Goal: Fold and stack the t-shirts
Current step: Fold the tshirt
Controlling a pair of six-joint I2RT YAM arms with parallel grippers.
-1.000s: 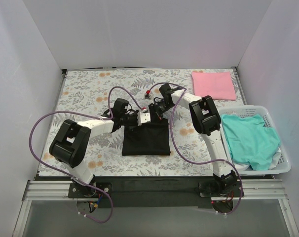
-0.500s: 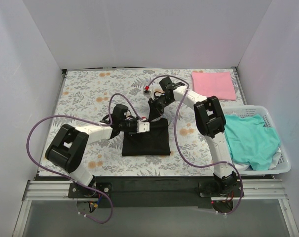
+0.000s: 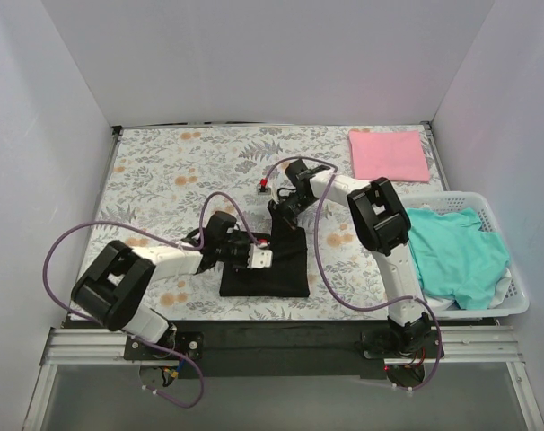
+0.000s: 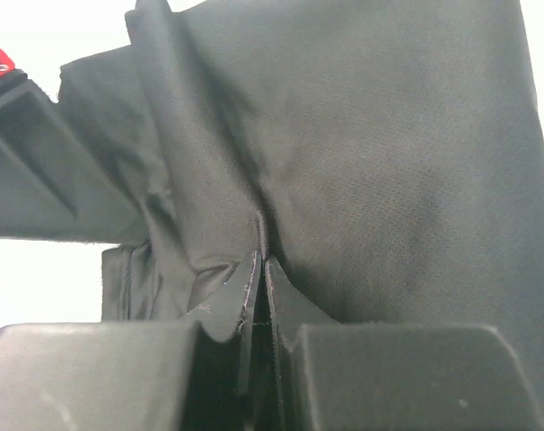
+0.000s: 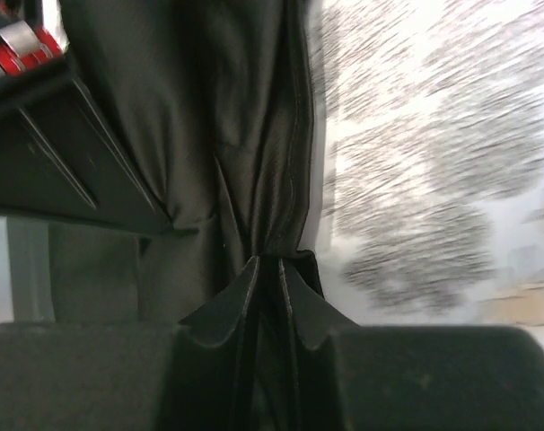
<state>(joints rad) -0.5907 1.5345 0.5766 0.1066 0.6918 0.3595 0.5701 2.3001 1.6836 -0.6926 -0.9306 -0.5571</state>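
The black t-shirt [image 3: 270, 269] lies partly folded near the front middle of the table. My left gripper [image 3: 261, 258] is shut on its left far edge; the left wrist view shows black fabric [image 4: 362, 162] pinched between the jaws. My right gripper [image 3: 279, 212] is shut on its far right edge, with fabric [image 5: 254, 144] bunched between its jaws. The pink t-shirt [image 3: 388, 154] lies folded flat at the far right corner. The teal t-shirt [image 3: 453, 253] lies crumpled in the basket.
The white lattice basket [image 3: 518, 305] stands at the right edge of the table. The floral table cloth [image 3: 164, 171] covers the table. Purple cables loop from both arms over the left and middle of the table.
Both grippers have moved toward the near edge with the black t-shirt's far edge, drawing it over the rest of the shirt. The shirt now lies closer to the front.
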